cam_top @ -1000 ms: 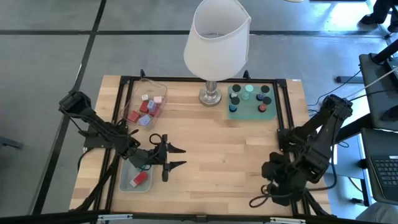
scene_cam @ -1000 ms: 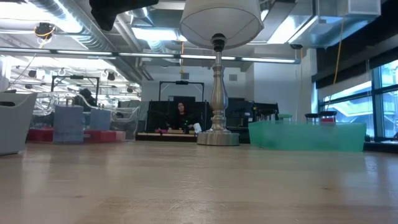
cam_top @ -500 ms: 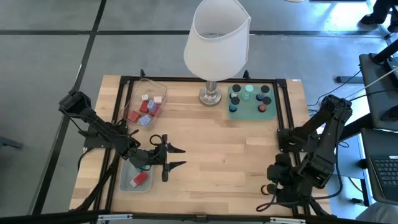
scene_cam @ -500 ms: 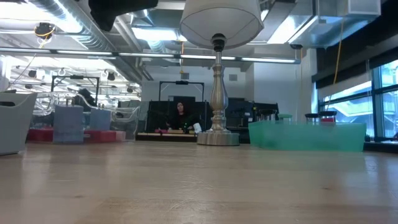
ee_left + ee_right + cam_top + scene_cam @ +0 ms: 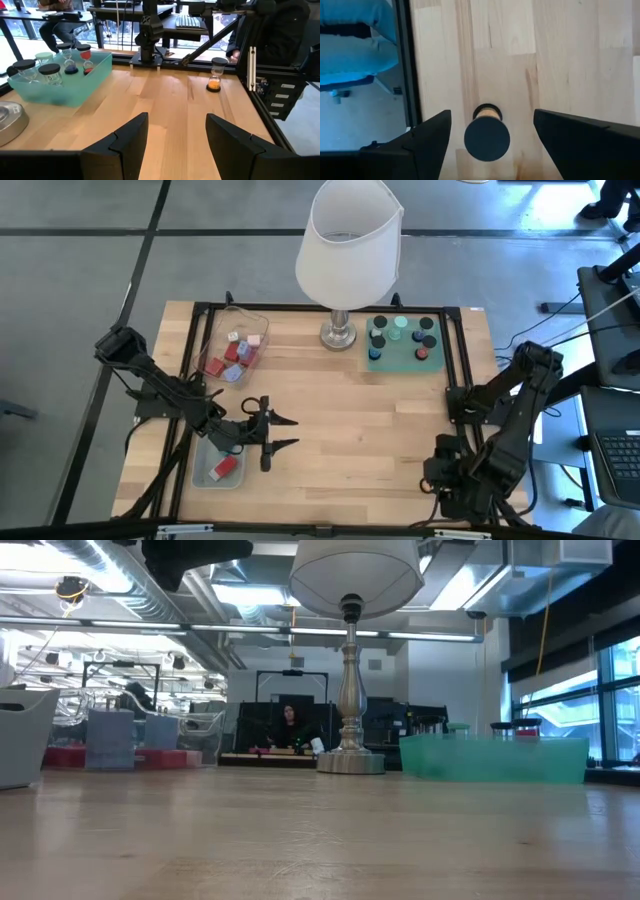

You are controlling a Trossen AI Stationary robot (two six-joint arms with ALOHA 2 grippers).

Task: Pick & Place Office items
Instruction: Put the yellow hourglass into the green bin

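Only the right arm (image 5: 497,442) has shifted: it has folded back further over the table's (image 5: 350,415) near right corner, while the left arm and all the items lie where they were.

High view: the left gripper (image 5: 288,432) hangs over the table's left half, pointing toward the middle, its two fingers spread apart with nothing between them. Just beside it, toward the near left edge, a grey-blue bin (image 5: 205,458) holds one red block (image 5: 226,468). Further back on the left, a clear tray (image 5: 222,325) holds red, pink and lavender blocks (image 5: 236,352). A white-shaded lamp (image 5: 348,240) stands at the far middle, and beside its foot a teal tray (image 5: 403,361) carries small round black and mint caps (image 5: 401,330). The right arm's claw is hidden under its own links here.

Low view: the lamp's metal foot (image 5: 350,760) and the teal tray (image 5: 495,758) stand at the far edge; a person (image 5: 290,720) sits in the room behind.

Left wrist view: the fingers (image 5: 127,137) stand apart and empty. The tray's caps prove to be small hourglasses (image 5: 51,74). One hourglass with orange sand (image 5: 214,81) stands alone on the wood near the black frame.

Right wrist view: the right gripper (image 5: 492,117) points straight down over that hourglass, seen by its black cap; both fingers stand wide on either side, clear of it, holding nothing.
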